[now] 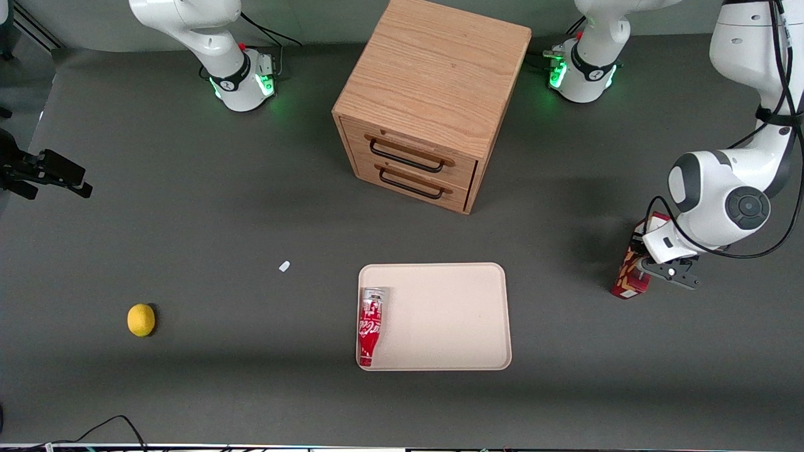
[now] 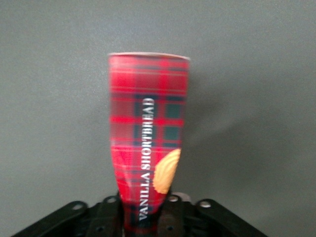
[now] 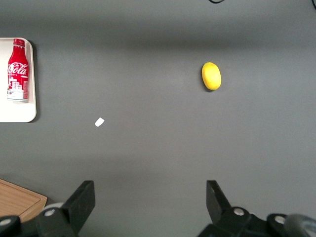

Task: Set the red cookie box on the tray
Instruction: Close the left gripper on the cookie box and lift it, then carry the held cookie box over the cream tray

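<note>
The red cookie box [image 1: 630, 279], tartan-patterned with a cookie picture and "VANILLA SHORTBREAD" lettering [image 2: 148, 133], is at the working arm's end of the table. It is well away from the tray and stands tilted. My gripper [image 1: 648, 267] is shut around its middle, and the black fingers [image 2: 109, 217] press both sides of the box. The beige tray [image 1: 458, 314] lies nearer the front camera than the wooden cabinet. A strip of the tray [image 3: 19, 114] also shows in the right wrist view.
A red Coca-Cola bottle [image 1: 370, 323] lies on the tray along its edge toward the parked arm. A wooden two-drawer cabinet [image 1: 427, 100] stands mid-table. A yellow lemon [image 1: 141, 319] and a small white scrap [image 1: 284, 266] lie toward the parked arm's end.
</note>
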